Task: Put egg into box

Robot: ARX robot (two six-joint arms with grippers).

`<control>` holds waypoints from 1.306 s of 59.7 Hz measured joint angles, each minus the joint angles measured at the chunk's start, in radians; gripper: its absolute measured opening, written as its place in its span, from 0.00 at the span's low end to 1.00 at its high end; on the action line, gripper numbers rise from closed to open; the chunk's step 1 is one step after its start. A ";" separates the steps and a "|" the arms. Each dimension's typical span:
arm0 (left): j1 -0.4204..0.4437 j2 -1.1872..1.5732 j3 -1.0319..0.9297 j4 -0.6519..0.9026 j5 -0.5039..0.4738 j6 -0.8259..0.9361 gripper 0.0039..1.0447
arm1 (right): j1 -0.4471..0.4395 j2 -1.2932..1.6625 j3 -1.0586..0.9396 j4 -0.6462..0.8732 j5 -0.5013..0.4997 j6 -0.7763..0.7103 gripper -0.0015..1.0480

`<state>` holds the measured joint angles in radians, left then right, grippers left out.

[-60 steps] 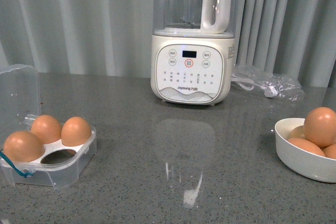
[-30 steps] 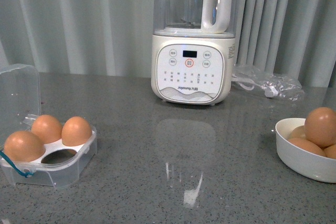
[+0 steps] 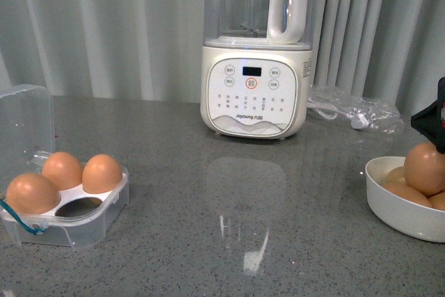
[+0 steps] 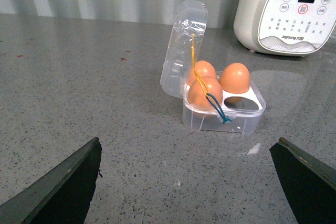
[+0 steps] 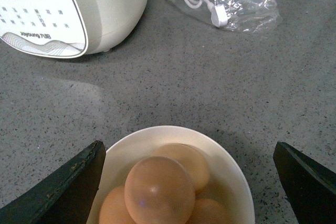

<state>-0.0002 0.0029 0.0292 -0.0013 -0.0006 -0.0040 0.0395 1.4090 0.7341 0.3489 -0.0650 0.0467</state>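
Note:
The clear-plastic box (image 3: 83, 224) sits at the left of the counter with its lid (image 3: 24, 123) up. It holds three brown eggs and one cell (image 3: 76, 206) is bare. It also shows in the left wrist view (image 4: 223, 116), ahead of my open, empty left gripper (image 4: 189, 182). A white bowl (image 3: 400, 206) at the right holds several brown eggs; the top egg (image 3: 425, 168) lies highest. My right gripper (image 5: 191, 179) is open above the bowl (image 5: 220, 161), its fingers either side of the top egg (image 5: 160, 190). Only its dark tip (image 3: 434, 124) shows in the front view.
A white blender (image 3: 255, 46) stands at the back middle of the grey counter. A clear bag with a white cable (image 3: 354, 110) lies to its right. A pale curtain hangs behind.
My right gripper's tip has come into the front view at the right edge, above the bowl. The box and the eggs have not moved.

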 joint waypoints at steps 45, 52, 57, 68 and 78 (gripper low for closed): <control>0.000 0.000 0.000 0.000 0.000 0.000 0.94 | 0.005 0.095 -0.030 0.074 -0.069 -0.036 0.93; 0.000 0.000 0.000 0.000 0.000 0.000 0.94 | 0.005 0.097 -0.031 0.075 -0.067 -0.035 0.89; 0.000 0.000 0.000 0.000 0.000 0.000 0.94 | 0.005 0.097 -0.031 0.075 -0.061 -0.035 0.73; 0.000 0.000 0.000 0.000 0.000 0.000 0.94 | 0.009 0.097 -0.035 0.075 -0.057 -0.044 0.42; 0.000 0.000 0.000 0.000 0.000 0.000 0.94 | 0.011 0.076 -0.037 0.062 -0.060 -0.052 0.41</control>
<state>-0.0002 0.0029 0.0292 -0.0013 -0.0006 -0.0040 0.0505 1.4845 0.6971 0.4110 -0.1249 -0.0051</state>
